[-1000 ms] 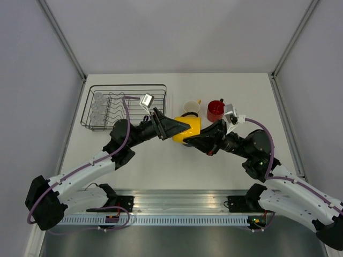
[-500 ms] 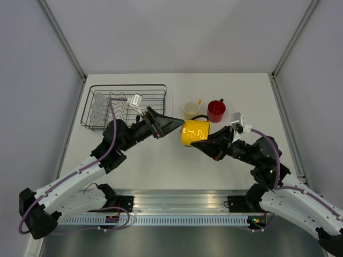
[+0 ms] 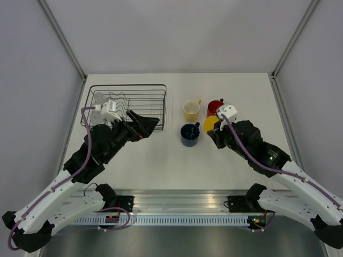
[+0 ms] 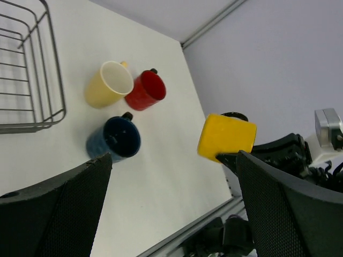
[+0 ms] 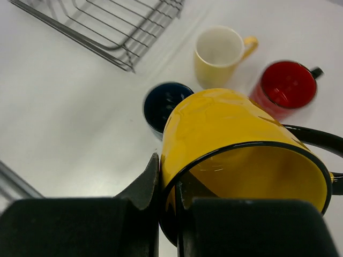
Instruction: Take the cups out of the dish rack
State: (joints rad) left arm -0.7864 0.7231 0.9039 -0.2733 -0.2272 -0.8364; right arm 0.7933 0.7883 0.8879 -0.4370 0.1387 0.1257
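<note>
My right gripper (image 5: 171, 199) is shut on the rim of the bright yellow mug (image 5: 230, 128), one finger inside and one outside, and holds it above the table. In the top view the mug (image 3: 210, 124) peeks out under that wrist. The dark blue mug (image 3: 188, 134), pale cream mug (image 3: 191, 110) and red mug (image 3: 214, 107) stand on the table. My left gripper (image 3: 144, 124) is open and empty beside the dish rack (image 3: 153, 88). Clear tumblers (image 3: 97, 97) sit in the rack's left end, partly hidden by the left wrist.
In the left wrist view the rack's corner (image 4: 51, 115) is upper left, with the cream mug (image 4: 109, 84), red mug (image 4: 146, 90) and blue mug (image 4: 113, 140) in a close cluster. The table's right edge and grey wall lie beyond the mugs.
My left gripper has drawn back left from the yellow mug to the rack's right end. My right gripper has carried the mug right, toward the red mug, uncovering the dark blue mug.
</note>
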